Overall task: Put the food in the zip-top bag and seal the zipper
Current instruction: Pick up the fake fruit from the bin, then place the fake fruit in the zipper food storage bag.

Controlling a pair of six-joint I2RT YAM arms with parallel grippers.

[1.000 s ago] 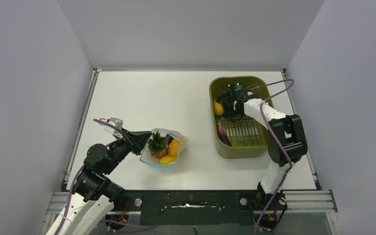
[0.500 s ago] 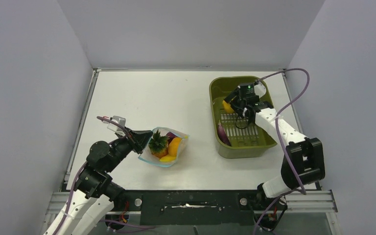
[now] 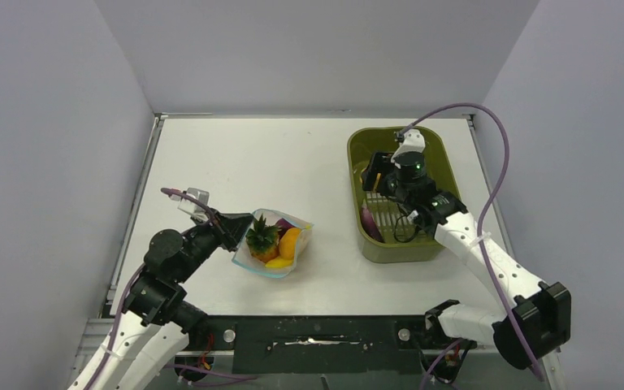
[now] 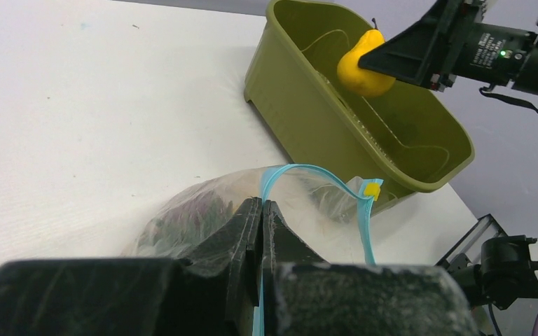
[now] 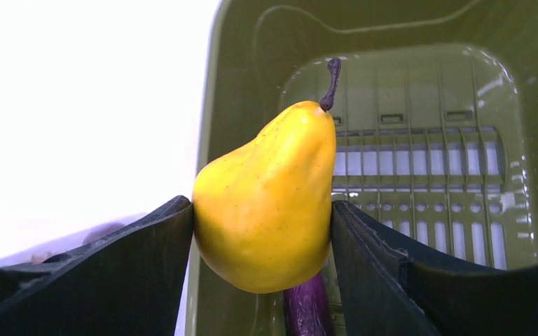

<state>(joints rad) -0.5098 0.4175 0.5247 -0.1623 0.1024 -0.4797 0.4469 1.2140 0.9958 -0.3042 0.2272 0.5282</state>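
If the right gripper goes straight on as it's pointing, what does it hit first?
Probably the wall or rim of the olive-green basin, reached first by the yellow pear in the right gripper.

Lighting bright and even, from overhead. Tabletop (image 5: 77, 105) blown out to plain white in the right wrist view. Glare patches on the olive-green basin (image 5: 518, 91) floor. Left gripper (image 4: 261, 206) body blurred in the near foreground. Overhead view sharp, shadows faint.
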